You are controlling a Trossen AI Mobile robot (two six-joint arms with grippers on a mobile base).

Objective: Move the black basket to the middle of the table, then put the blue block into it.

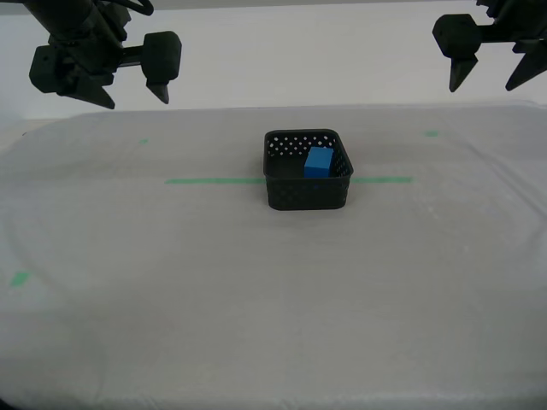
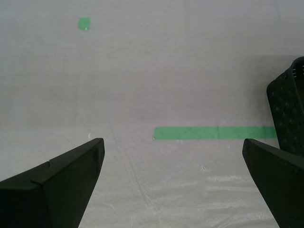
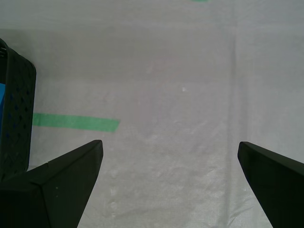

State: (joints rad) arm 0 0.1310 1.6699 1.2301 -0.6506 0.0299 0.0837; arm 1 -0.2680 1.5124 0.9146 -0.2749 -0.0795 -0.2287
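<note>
Black plastic, pierced with rows of small diamond-shaped holes, makes up the shallow rectangular basket (image 1: 308, 170), which has a thick rim and stands on the white cloth of the table (image 1: 256, 290). The green tape line (image 1: 214, 180) runs out from behind the basket on both sides, so the basket sits astride it. Inside, against the wall nearer the exterior view's right, rests the blue block (image 1: 319, 161), a smooth bright-blue brick; its long axis appears to run from the basket's near wall toward its far wall, though the rim hides its base.

My first gripper (image 3: 168, 183) hangs above the table, well apart from the basket, with its dark wedge-shaped fingers spread wide and nothing between them; the basket wall (image 3: 16, 121) shows at the edge of its view, blue glinting through the holes. My second gripper (image 2: 173, 180) hangs likewise on the basket's other side, jaws wide apart and empty, with the basket's corner (image 2: 289, 111) just in sight and a small green mark (image 2: 84, 23) farther off on the cloth
</note>
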